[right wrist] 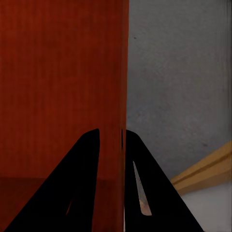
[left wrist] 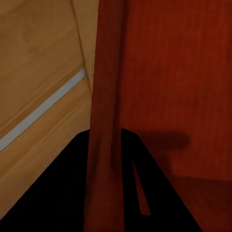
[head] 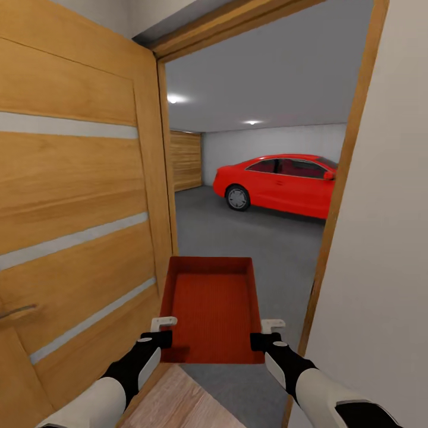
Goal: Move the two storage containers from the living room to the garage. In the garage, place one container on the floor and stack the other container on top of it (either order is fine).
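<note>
Bin [head: 214, 309], lower centre: thin stiff walls, likely light. Left gripper [head: 161, 333] and right gripper [head: 261, 334] each pinch a side wall near the corner.

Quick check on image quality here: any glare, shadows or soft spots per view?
Head view: two ceiling lights bloom white in the garage; the red car looks slightly soft. Left wrist view: a gripper shadow falls across the storage container floor; fingers are pure black silhouettes. Right wrist view: same black fingers astride the container wall, concrete floor evenly lit, no glare.

open wood door [head: 77, 196] | grey garage floor [head: 249, 238] | red car [head: 279, 184] | ceiling lights [head: 176, 98]
</note>
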Available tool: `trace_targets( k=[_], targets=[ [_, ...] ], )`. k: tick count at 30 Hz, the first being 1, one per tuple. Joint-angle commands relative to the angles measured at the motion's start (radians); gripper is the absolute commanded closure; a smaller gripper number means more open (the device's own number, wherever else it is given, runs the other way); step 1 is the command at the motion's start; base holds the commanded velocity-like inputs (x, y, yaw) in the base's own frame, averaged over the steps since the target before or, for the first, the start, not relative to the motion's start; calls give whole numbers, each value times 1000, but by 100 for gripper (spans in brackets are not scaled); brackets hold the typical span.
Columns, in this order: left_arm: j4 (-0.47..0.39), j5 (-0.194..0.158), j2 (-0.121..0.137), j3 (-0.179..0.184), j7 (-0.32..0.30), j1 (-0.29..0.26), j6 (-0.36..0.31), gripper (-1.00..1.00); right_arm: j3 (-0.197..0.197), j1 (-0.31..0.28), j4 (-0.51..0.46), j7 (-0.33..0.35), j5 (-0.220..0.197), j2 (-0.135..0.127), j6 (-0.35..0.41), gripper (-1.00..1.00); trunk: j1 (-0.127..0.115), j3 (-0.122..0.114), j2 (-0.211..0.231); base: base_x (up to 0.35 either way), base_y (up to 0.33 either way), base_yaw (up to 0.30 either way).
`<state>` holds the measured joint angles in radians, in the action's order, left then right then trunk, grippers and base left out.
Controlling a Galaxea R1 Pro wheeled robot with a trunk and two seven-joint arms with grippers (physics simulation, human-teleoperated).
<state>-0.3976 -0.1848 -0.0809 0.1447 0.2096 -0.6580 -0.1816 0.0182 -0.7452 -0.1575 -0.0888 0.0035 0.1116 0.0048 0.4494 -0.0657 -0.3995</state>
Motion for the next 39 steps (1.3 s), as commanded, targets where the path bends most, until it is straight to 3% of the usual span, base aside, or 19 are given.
trace_targets(
  k=[1,39],
  targets=[
    [-3,-5,1,-4,7,0,-6,100,-15,0,-1,-9,9,0,0,100,1,0,-1,233,225,-276],
    [-3,-5,1,-4,7,0,-6,100,-15,0,-2,-9,9,0,-4,100,1,0,-1,233,225,-264]
  ],
)
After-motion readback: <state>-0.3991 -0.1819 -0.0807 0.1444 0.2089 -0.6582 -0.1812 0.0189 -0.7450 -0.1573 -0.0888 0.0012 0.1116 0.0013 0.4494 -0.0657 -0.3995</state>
